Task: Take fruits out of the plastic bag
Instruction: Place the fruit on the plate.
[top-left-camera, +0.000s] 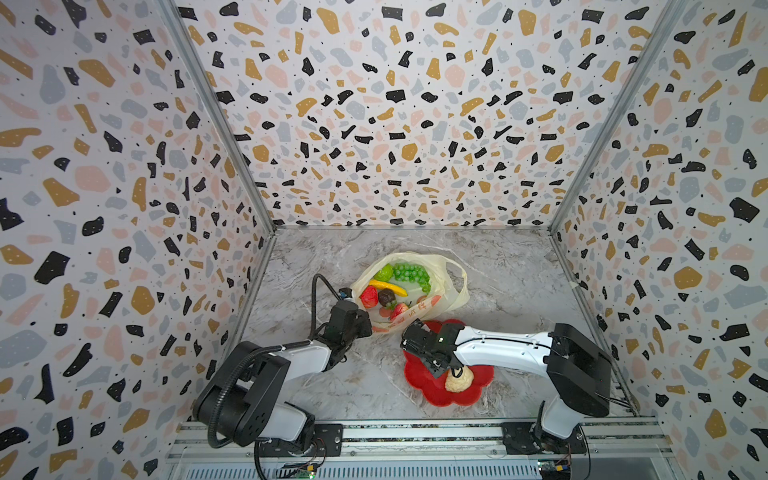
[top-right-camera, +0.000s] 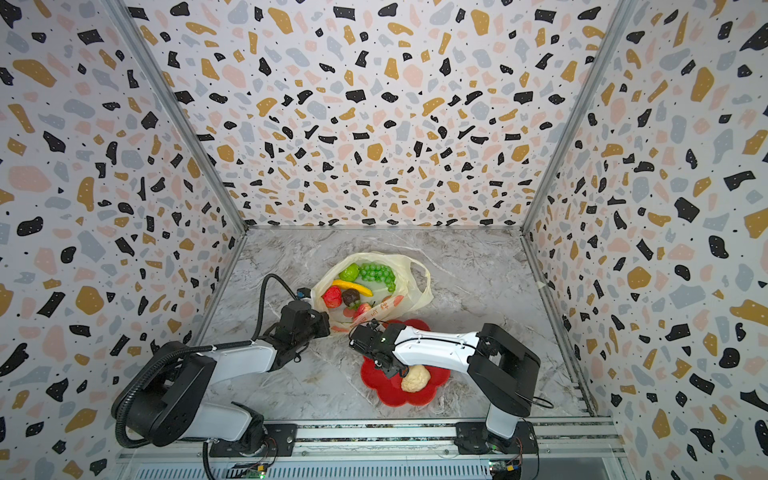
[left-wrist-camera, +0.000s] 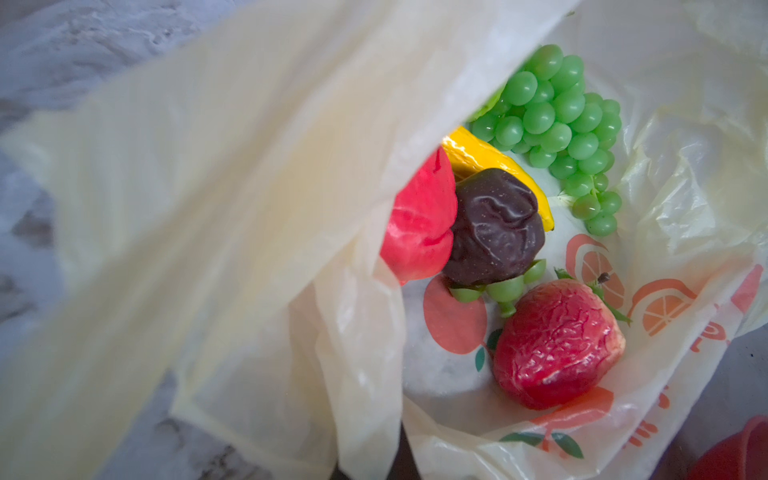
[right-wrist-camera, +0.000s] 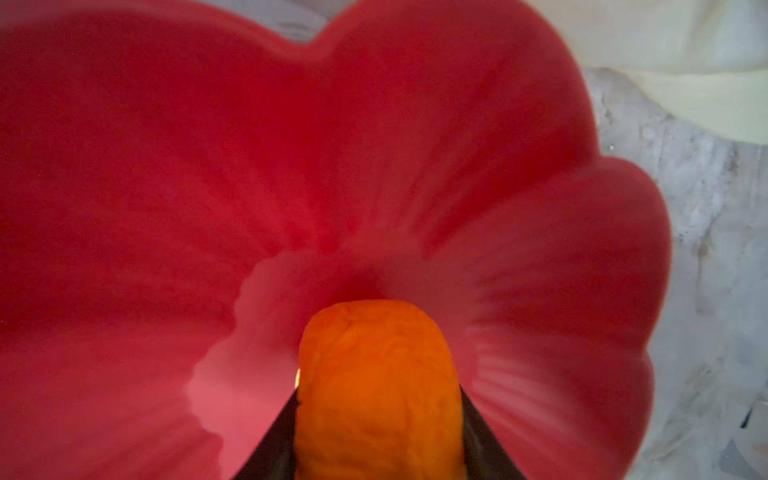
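The orange (right-wrist-camera: 376, 365) is gripped in the right claw (right-wrist-camera: 379, 432) — straight over the red dish (right-wrist-camera: 166, 166), near the counter's front edge. The plastic bag (top-left-camera: 451, 291) is pinched at its rim by the left claw (top-left-camera: 348, 296) — more fruits (top-left-camera: 409, 274) lie inside.

the plastic bag (left-wrist-camera: 249, 208) is thin translucent film, crinkled, with a soft sheen. the grape bunch (left-wrist-camera: 557, 124) looks like smooth glossy plastic, and the banana (left-wrist-camera: 478, 153) is glossy too. the dark brown fruit (left-wrist-camera: 494, 224) is wrinkled with a satin shine. the strawberry (left-wrist-camera: 557, 345) has creased, veined skin. the orange (right-wrist-camera: 378, 386) is rough and matt, the cream knobbly fruit (top-left-camera: 459, 380) matt and lumpy. the red dish (right-wrist-camera: 166, 166) is smooth, plastic-looking and faintly shiny. the counter (top-left-camera: 498, 270) has a marble-look finish, and the rail (top-left-camera: 415, 432) along its near edge is bare metal.
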